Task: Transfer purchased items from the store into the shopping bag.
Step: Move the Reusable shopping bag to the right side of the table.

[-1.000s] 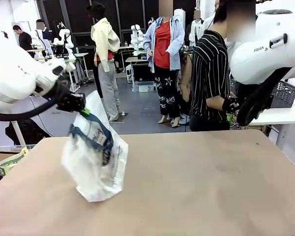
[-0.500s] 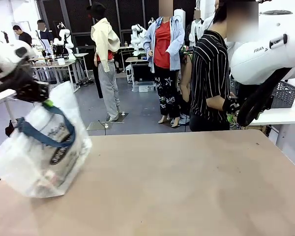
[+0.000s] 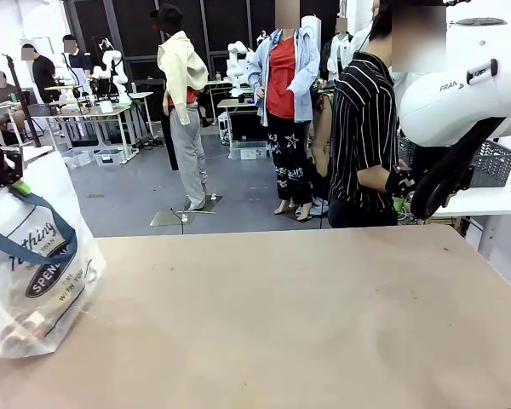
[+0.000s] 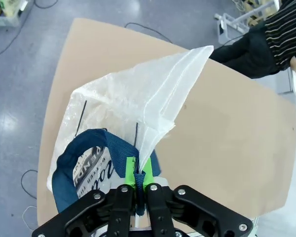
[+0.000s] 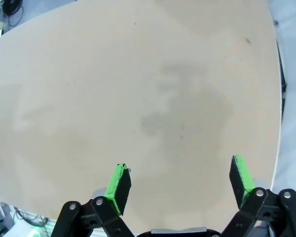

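While the left gripper (image 4: 136, 178) pinches the blue strap of the shopping bag (image 3: 34, 273) at the table's (image 3: 324, 324) nine o'clock edge, something small seems packed inside. Right gripper (image 5: 180, 185) hangs wide apart, holding nothing.

You have one clear translucent plastic shopping bag (image 3: 34, 273) with navy blue strap handles and a navy oval logo, at the left edge of the one bare brown table (image 3: 324, 315). You can count two black two-finger grippers with green pads: the left gripper (image 4: 136, 177) and the right gripper (image 5: 180, 180). One dark grey lattice-sided plastic basket (image 3: 492, 164) sits beyond the table's far right corner. How many packets lie inside the bag you cannot tell.
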Robot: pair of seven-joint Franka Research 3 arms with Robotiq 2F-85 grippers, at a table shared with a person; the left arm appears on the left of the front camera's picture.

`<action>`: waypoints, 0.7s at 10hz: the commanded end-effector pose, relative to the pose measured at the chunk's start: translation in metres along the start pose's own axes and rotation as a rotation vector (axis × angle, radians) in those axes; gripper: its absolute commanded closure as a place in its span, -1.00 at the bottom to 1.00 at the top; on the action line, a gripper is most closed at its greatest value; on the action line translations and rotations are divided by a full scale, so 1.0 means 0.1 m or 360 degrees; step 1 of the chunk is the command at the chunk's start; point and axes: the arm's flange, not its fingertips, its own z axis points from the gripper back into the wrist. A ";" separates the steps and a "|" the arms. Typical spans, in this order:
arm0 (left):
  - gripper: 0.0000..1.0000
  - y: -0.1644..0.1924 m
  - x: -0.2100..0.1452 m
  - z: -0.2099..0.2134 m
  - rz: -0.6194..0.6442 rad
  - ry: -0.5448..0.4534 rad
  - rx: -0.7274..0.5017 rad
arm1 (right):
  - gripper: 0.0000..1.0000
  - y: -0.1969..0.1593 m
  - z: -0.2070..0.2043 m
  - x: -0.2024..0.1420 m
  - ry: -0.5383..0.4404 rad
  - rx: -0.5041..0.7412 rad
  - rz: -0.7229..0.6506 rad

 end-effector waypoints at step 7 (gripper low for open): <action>-1.00 -1.16 -0.22 0.47 -0.0389 -0.0388 -0.0127 | -1.00 -0.01 -0.02 -0.01 0.0001 -0.0028 0.0015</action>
